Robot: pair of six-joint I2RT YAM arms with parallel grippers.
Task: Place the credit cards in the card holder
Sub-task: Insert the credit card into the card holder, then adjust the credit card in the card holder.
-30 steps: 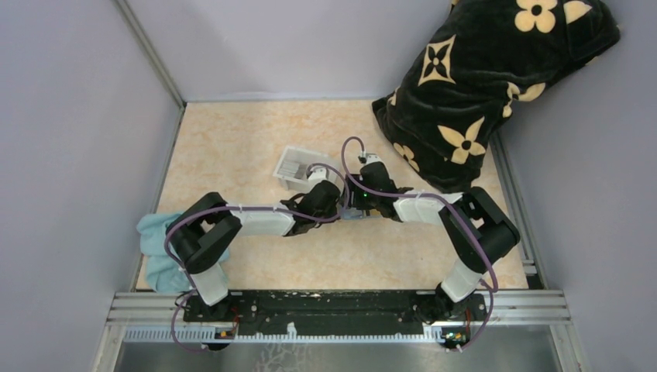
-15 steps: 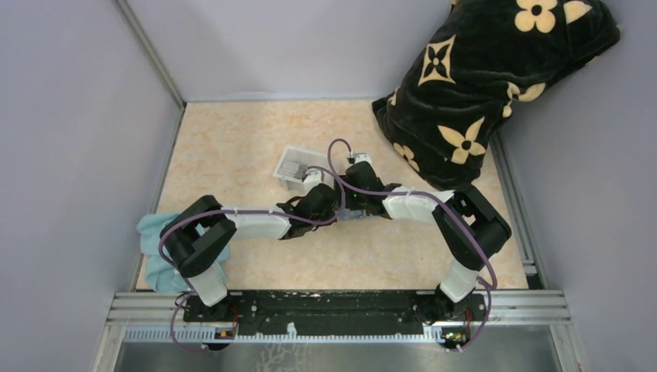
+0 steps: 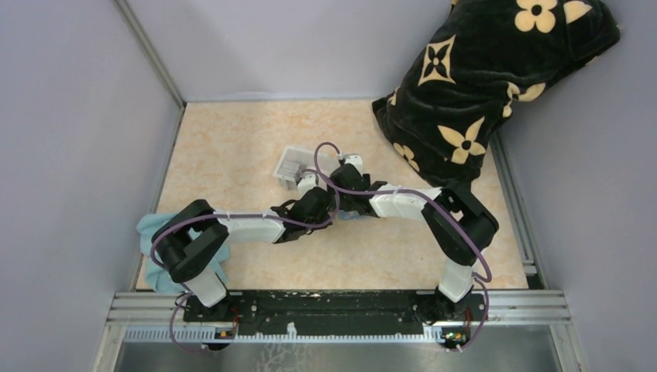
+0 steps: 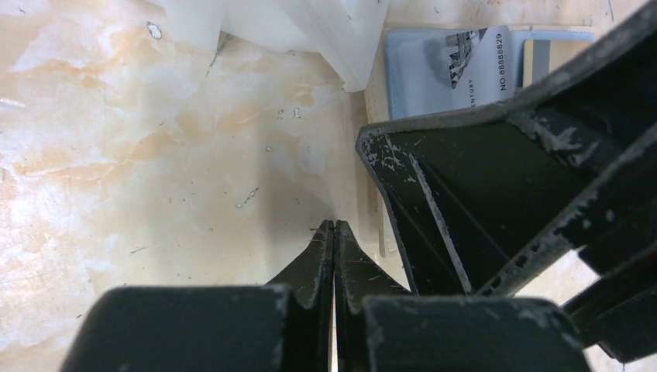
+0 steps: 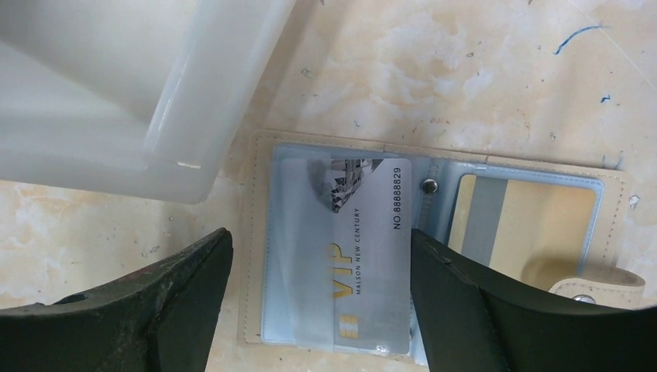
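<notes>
- Card holder (image 5: 249, 256) lies open and flat on the table (image 5: 465, 70), blue-grey lining up, mid-table where both arms meet.
- 1 silvery card (image 5: 349, 256), printed "VIP", sits in its left pocket. 1 tan-gold card (image 5: 534, 217) with a grey stripe shows behind the right window. Snap tab (image 5: 589, 283) hangs off the right edge.
- Right claw (image 5: 319, 232) is spread wide, 1 finger on each side of the silvery card, nothing between them. Whether the tips touch the holder, cannot tell.
- Left claw (image 4: 334, 229) is pressed together, tips low over bare table just beside the holder, nothing pinched.
- In the way: from the left wrist, a right-claw finger (image 4: 503, 178) blocks most of the holder. From above, the 2 wrists cover it almost entirely.
- Clear white tray (image 5: 116, 93): its corner is just beside the holder's upper left corner.
- Around: black cushion (image 3: 480, 85) with tan flowers at the far right corner, light blue cloth (image 3: 159, 252) at the near left edge, both well apart from the holder.
</notes>
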